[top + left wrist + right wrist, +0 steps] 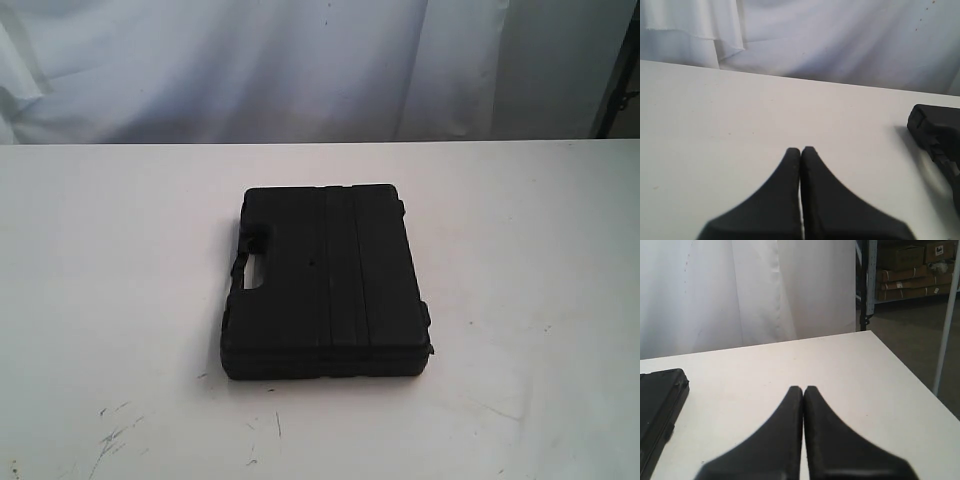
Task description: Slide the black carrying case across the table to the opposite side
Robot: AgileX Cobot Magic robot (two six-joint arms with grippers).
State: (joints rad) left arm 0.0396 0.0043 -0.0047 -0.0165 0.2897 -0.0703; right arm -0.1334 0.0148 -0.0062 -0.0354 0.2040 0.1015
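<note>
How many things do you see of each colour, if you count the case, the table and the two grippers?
Black: 3 (black carrying case, left gripper, right gripper)
White: 1 (table)
Total: 4

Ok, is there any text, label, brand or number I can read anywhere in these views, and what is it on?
Black carrying case: no lettering or logo visible.
Cardboard boxes in the background of the right wrist view: pale labels, too small and blurred to read.
Nothing else carries text.
</note>
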